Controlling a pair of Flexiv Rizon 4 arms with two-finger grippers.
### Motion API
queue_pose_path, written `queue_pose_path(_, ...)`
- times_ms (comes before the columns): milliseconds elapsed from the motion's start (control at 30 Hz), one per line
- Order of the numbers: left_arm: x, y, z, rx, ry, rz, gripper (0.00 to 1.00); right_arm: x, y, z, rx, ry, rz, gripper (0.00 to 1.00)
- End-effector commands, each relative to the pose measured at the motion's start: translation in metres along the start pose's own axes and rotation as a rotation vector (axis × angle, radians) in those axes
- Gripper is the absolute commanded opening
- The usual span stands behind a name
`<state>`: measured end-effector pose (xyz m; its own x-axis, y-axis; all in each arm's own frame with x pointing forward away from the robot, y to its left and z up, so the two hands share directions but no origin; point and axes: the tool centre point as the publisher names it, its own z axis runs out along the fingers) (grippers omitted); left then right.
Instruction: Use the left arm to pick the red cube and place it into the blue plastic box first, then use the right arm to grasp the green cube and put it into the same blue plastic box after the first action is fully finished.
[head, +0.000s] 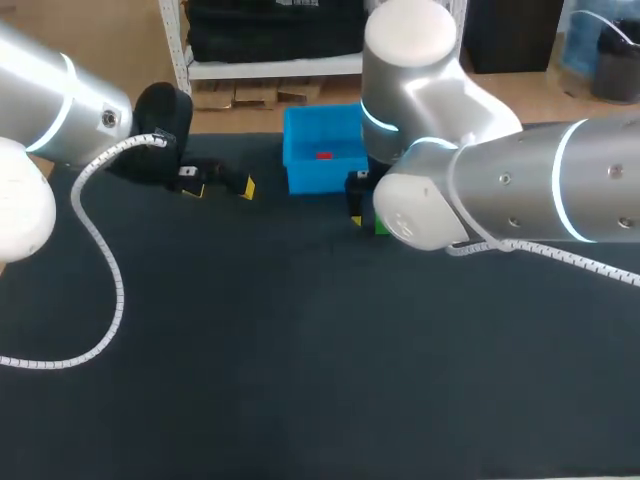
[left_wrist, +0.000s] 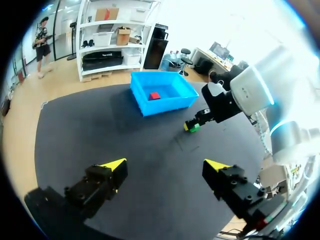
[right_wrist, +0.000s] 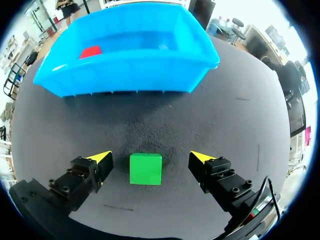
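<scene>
Right gripper (right_wrist: 151, 157): lowered to the black mat (head: 300, 380), jaws released and spread wide. Neither finger touches anything.
Green cube (right_wrist: 145, 169): flat on the mat between the right gripper's fingers and apart from both. It seems a little nearer one finger than the other.
Left gripper (left_wrist: 165, 167): jaws released, nothing held. In the head view it sits over the mat to the left of the box, apart from it.
Blue plastic box (right_wrist: 125, 75): upright on the mat, just ahead of the right gripper and beyond the green cube.
Red cube (right_wrist: 90, 51): inside the box, on its floor toward one end.
Stage (judged): the first placement looks complete. The right arm is poised around the green cube but has not yet gripped it.
Risk, off-centre closing: the nearer finger would meet the cube first and push or twist it on the mat. The grip could then land on corners rather than flat faces.
Risk, shallow hold: if the tips catch only the cube's upper edge, it could slip out during the lift.
Risk, box wall: the near wall stands close ahead. A carry that is too low could strike the rim, shove the box or knock the cube loose.
Risk, release: dropping from high up could bounce the green cube off the red cube.
</scene>
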<state>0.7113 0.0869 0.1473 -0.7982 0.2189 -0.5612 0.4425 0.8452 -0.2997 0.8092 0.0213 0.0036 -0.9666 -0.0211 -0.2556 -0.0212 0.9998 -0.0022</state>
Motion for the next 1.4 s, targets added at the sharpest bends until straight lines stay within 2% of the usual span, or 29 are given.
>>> queue_pose_path(33, 0.000, 0.002, 0.000, 0.010, -0.004, 0.003, 1.00, -0.002, 0.000, 0.004, -0.001, 0.001, -0.001, 0.85)
queue_pose_path(67, 0.000, 0.002, 0.000, 0.010, -0.004, 0.003, 1.00, -0.002, -0.001, 0.006, -0.003, 0.004, 0.002, 0.39)
queue_pose_path(100, 0.000, 0.002, 0.000, 0.010, -0.004, 0.003, 1.00, -0.002, -0.001, 0.006, -0.004, 0.006, 0.003, 0.07)
queue_pose_path(133, 0.000, 0.002, 0.000, 0.010, -0.004, 0.003, 1.00, -0.002, -0.001, 0.006, -0.005, 0.008, 0.004, 0.00)
queue_pose_path(533, 0.000, 0.002, 0.000, 0.010, -0.004, 0.003, 1.00, 0.001, -0.004, -0.001, -0.016, -0.004, 0.005, 0.00)
queue_pose_path(700, 0.000, 0.002, 0.000, 0.010, -0.004, 0.003, 1.00, 0.004, -0.006, -0.014, -0.033, -0.031, 0.018, 0.00)
queue_pose_path(867, 0.000, 0.002, 0.000, 0.010, -0.004, 0.003, 1.00, 0.003, -0.005, -0.046, -0.064, -0.102, 0.019, 0.00)
queue_pose_path(1200, 0.000, 0.002, 0.000, 0.010, -0.004, 0.003, 1.00, 0.002, -0.006, -0.130, -0.082, -0.289, -0.007, 0.00)
queue_pose_path(1400, 0.000, 0.002, 0.000, 0.010, -0.004, 0.003, 1.00, 0.006, -0.007, -0.160, -0.109, -0.363, -0.012, 0.00)
